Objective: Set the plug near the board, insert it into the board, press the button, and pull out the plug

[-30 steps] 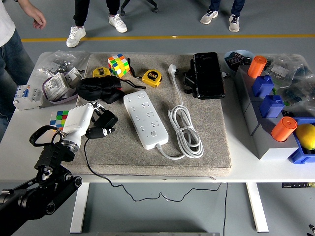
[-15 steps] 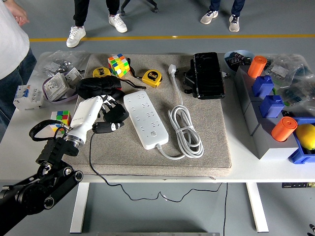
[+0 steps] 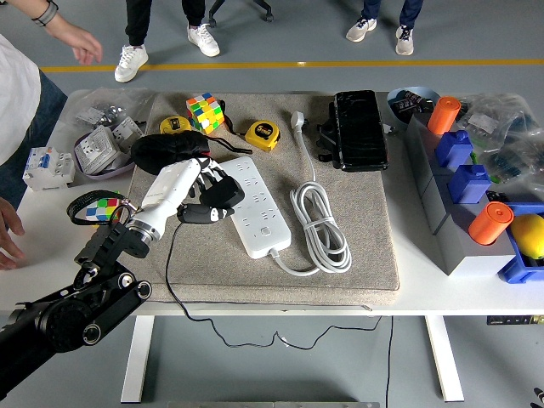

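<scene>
The left hand (image 3: pixel 206 194) has travelled rightward across the grey mat (image 3: pixel 374 246) over the last second, from a position near the mat's left edge to one directly against the left side of the white power strip (image 3: pixel 252 206). Its fingers are curled round the black plug (image 3: pixel 221 197), which it carries; the plug now sits over or at the strip's left edge, about midway along its length. Whether the pins already touch a socket cannot be told from this view. The plug's black cable (image 3: pixel 174 280) trails back from the hand, over the mat's near edge and below the tabletop (image 3: pixel 425 297). The strip's own white cord (image 3: pixel 321 228) lies coiled to its right, undisturbed. The right hand is not in view. A person's hand (image 3: pixel 8 242) rests at the tabletop's left edge, well apart from the work. Judgement: the approach step is essentially complete; insertion is next, and will need the pins aligned with a socket.
</scene>
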### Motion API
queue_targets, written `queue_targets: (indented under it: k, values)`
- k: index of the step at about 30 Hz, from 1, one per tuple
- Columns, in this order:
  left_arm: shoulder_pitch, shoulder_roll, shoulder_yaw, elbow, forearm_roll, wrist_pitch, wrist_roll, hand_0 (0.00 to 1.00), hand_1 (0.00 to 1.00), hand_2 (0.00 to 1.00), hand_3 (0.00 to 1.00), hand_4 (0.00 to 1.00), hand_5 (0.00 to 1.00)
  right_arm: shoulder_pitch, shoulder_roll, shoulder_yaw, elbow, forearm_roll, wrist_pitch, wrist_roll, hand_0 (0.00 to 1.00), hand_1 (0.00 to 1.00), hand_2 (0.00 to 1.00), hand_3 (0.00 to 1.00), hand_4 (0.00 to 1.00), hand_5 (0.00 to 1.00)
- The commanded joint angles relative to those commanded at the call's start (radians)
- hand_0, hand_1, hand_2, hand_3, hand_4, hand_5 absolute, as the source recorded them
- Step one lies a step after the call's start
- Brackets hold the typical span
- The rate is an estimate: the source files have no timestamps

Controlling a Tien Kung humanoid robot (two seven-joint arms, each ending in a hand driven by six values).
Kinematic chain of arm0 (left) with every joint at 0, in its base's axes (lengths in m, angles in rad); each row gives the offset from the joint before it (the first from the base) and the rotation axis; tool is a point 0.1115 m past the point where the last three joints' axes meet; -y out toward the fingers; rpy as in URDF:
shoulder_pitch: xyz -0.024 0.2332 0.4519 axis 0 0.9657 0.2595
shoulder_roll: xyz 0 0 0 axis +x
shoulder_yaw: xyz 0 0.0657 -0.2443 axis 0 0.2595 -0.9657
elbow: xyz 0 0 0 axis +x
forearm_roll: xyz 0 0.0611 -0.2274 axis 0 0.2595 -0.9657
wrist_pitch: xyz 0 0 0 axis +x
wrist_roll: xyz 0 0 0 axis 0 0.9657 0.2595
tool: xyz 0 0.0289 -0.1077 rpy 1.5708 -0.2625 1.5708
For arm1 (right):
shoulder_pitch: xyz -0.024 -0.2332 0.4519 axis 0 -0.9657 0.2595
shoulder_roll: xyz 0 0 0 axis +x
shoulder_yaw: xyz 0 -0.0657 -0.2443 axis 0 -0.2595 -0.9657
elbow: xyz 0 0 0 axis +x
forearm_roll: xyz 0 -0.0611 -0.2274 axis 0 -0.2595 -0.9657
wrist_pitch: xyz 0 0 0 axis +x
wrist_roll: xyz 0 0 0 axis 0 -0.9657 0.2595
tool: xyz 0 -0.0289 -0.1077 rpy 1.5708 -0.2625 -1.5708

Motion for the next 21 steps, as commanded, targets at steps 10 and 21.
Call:
queue_targets:
  k: [10,21]
  values:
    - [-0.011,-0.005,0.017,0.025,-0.012,-0.006,0.002,0.222,0.33,0.43,0.537,0.843,0.031,0.0,-0.003,0.006,0.002,-0.004,-0.001,0.0,0.605,0.66,0.639,0.517,0.819,0.514]
    - [-0.012,-0.014,0.029,0.038,-0.013,-0.008,0.001,0.222,0.331,0.43,0.537,0.842,0.03,0.002,-0.003,0.006,0.005,-0.007,-0.001,0.001,0.606,0.66,0.639,0.518,0.819,0.513]
